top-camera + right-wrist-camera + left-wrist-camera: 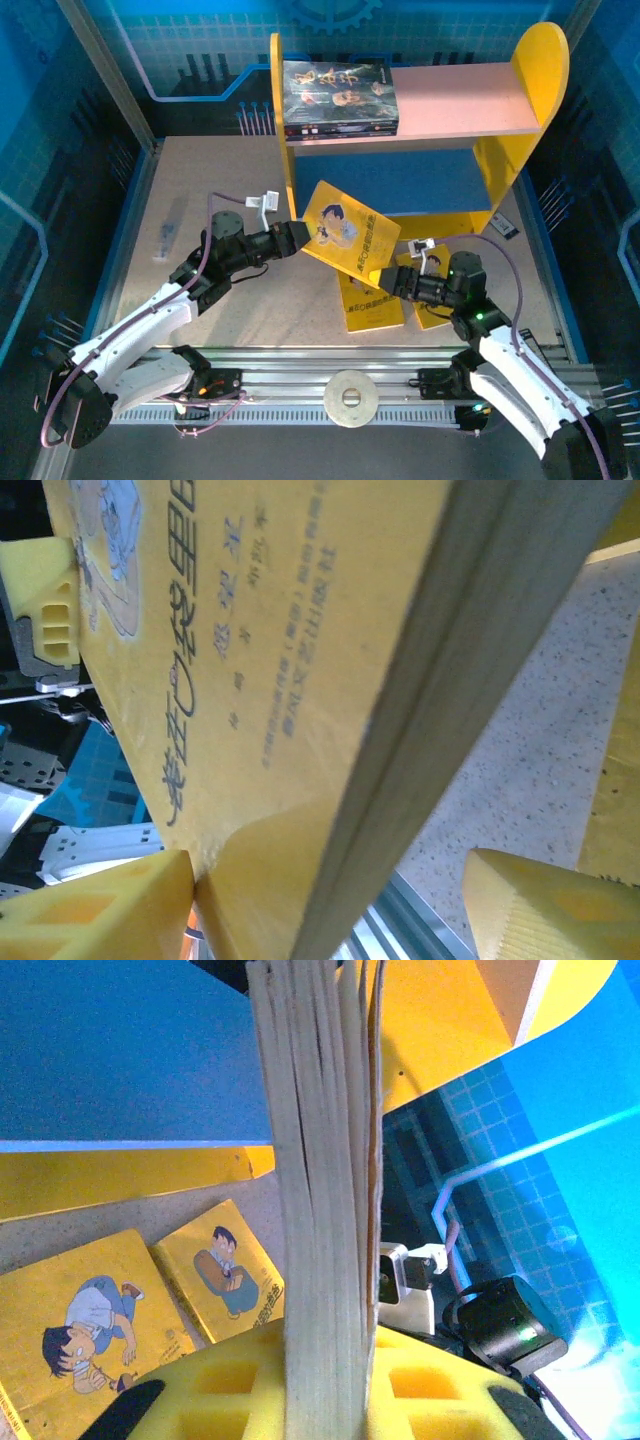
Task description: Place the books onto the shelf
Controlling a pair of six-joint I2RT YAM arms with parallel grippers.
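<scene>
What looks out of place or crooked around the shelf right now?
One yellow book hangs tilted in the air before the shelf's blue lower board, pinched at its edge by the left tool. Two more yellow books lie flat on the table, askew and unshelved.

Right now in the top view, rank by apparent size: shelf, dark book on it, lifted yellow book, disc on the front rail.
1. shelf
2-3. dark book and lifted yellow book: about alike; the yellow one is tilted and raised toward the camera, so unranked.
4. disc
</scene>
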